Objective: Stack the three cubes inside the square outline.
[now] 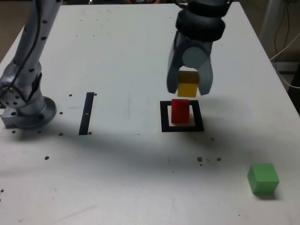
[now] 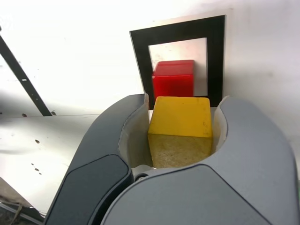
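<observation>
- While the gripper (image 1: 188, 85) hung above the table (image 1: 140, 47), its jaws were pinched on the yellow cube (image 1: 188, 84), which sat clear of the surface, just above and slightly far of the red cube (image 1: 180, 111).
- Red cube stood inside the square outline (image 1: 182, 127), toward its left side in the exterior view; white centre showed to the cube's right and near side.
- Green cube (image 1: 263, 177) lay well apart, near-right corner area in the exterior view, w/ open table between it and the table's right edge.
- Open tabletop btwn outline and green cube; only small dark specks there.
- Thin black strip (image 1: 86, 113) lay to the outline's left, well apart; arm base (image 1: 28, 110) further left, by the table's left edge.
- Hidden/cut off: yellow cube's sides covered by the jaws in both views; far edge of the outline partly behind the red cube in the exterior view.
- Wrist view: near part of the outline blocked by the gripper body; green cube out of frame.
- Upper arm cut off at the exterior view's top.
</observation>
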Robot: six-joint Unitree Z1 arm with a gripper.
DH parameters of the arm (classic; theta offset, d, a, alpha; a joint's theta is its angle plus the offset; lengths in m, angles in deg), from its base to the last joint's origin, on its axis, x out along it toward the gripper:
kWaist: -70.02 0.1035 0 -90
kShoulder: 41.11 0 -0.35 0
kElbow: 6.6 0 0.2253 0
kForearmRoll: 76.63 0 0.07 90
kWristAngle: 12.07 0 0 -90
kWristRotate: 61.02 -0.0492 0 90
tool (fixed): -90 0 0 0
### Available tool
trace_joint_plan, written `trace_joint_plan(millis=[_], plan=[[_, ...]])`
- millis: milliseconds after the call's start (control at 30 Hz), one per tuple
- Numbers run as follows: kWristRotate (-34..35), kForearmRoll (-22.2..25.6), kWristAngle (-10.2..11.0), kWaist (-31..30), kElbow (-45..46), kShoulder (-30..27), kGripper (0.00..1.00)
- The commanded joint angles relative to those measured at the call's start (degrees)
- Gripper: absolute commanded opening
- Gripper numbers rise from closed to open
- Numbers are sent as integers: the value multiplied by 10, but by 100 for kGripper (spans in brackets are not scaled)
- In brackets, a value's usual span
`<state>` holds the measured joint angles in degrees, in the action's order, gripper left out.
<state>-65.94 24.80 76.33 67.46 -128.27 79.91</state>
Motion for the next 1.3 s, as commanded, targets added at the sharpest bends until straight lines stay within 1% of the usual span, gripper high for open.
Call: trace_joint_plan(millis=[0, 267, 533, 700, 733, 767, 833, 933, 967, 1000, 1067, 1267], plan=[[-3, -17, -3, 2, 25, -10, 28], [-11, -55, -19, 12, 76, -15, 28], [-17, -71, -31, 14, 88, -9, 28], [-19, -76, -35, 14, 90, -5, 29], [-20, -77, -35, 14, 90, -4, 30], [-21, -78, -35, 14, 91, -4, 35], [-23, -81, -35, 15, 93, -2, 50], [-27, -86, -36, 17, 98, -1, 76], [-28, -87, -36, 18, 100, -1, 83], [-29, -89, -36, 19, 102, -1, 87], [-29, -91, -37, 22, 106, 0, 90], [-29, -92, -37, 25, 109, 0, 91]])
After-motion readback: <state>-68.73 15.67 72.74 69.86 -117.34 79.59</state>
